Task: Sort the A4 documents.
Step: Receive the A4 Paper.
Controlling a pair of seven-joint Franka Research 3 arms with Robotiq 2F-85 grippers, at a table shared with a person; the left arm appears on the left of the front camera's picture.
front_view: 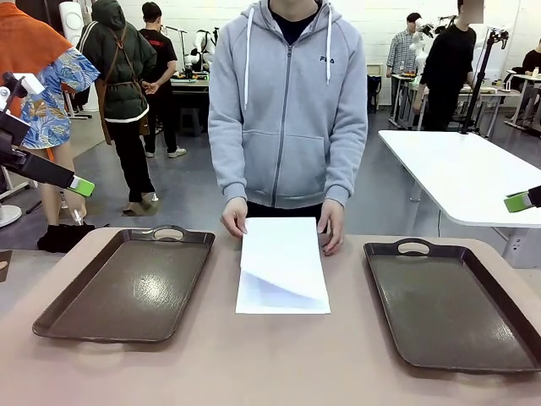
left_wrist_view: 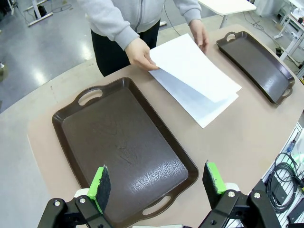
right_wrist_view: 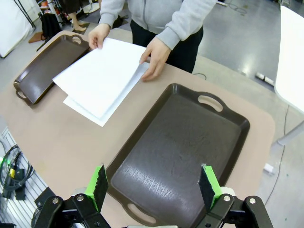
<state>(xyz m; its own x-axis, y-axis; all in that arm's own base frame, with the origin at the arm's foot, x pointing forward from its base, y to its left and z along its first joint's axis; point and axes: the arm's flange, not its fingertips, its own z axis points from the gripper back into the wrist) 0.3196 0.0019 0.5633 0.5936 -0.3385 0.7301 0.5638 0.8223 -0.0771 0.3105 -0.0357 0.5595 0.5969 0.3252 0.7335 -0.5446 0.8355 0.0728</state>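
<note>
My left claw (left_wrist_view: pixel 156 180) is spread wide, green pads well apart with nothing between them. It hangs in the air, clear of the table (front_view: pixel 254 372). Directly beneath and ahead of it lies the left tray (left_wrist_view: pixel 123 142), dark brown, with the near handle slot just under the pads.

The papers (left_wrist_view: pixel 194 71) lie beyond that tray's far corner, off to the right of the left claw, between the two trays and touching neither. They are a small stack of white sheets. The top sheet is held raised off the one beneath, with a shadow under its near part.

My right claw (right_wrist_view: pixel 153 184) is also spread open and empty, raised above the table. Below and ahead of it is the right tray (right_wrist_view: pixel 185 142), its near handle slot just past the pads. From this claw the papers sit ahead and to the left, past the tray's long edge.

A person in a grey hooded top stands on the far side of the table from both claws. One hand (front_view: pixel 234 216) is at the far left corner of the stack and the other hand (front_view: pixel 331 227) at the far right corner, fingertips on the paper. Both claws are well apart from the sheets and from those hands.
</note>
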